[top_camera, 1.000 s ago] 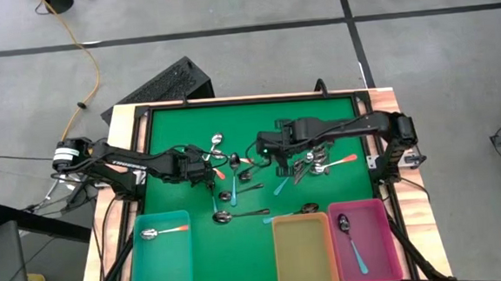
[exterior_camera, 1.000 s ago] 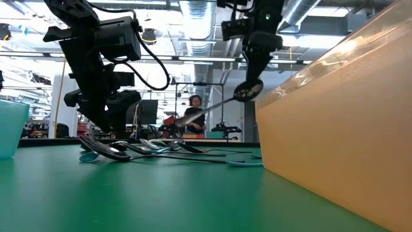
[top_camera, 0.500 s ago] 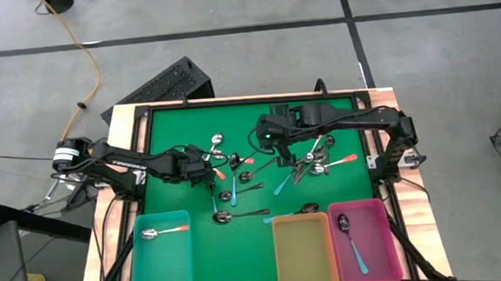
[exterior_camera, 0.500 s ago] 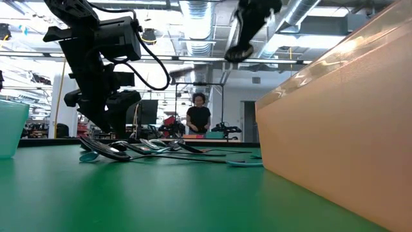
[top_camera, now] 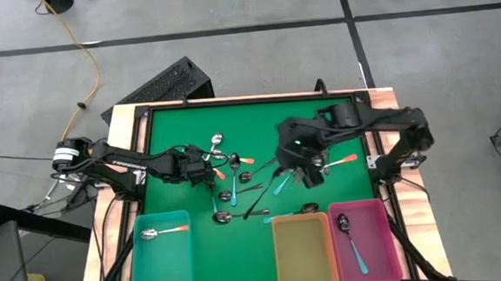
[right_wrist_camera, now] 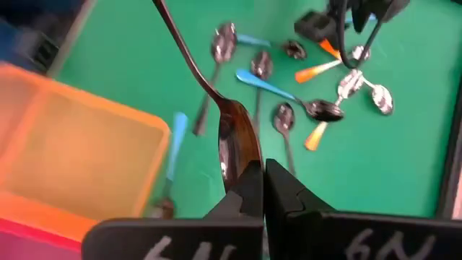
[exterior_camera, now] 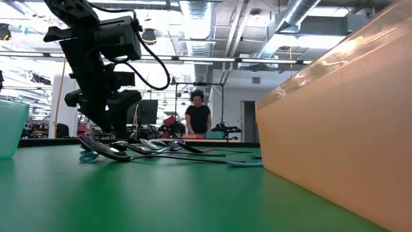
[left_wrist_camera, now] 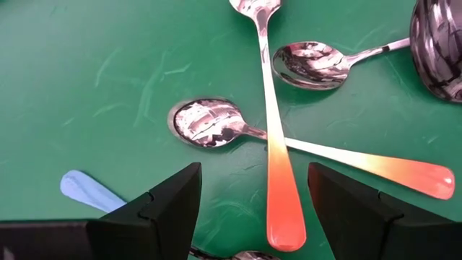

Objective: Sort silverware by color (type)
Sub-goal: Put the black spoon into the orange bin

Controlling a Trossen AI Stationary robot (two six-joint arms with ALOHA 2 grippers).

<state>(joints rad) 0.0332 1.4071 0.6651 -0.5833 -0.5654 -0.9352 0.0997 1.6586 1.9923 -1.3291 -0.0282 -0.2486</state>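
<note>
There are three bins: one teal bin (top_camera: 162, 253), one yellow bin (top_camera: 304, 252) and one pink bin (top_camera: 365, 241). Two robot arms. One person (exterior_camera: 197, 118) stands behind.

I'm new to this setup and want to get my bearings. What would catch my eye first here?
The right hand is in the air over the green mat, shut on the bowl of a dark spoon, with the empty yellow bin near it. The left hand sits low and open over crossed orange-handled spoons on the mat's left half.
</note>
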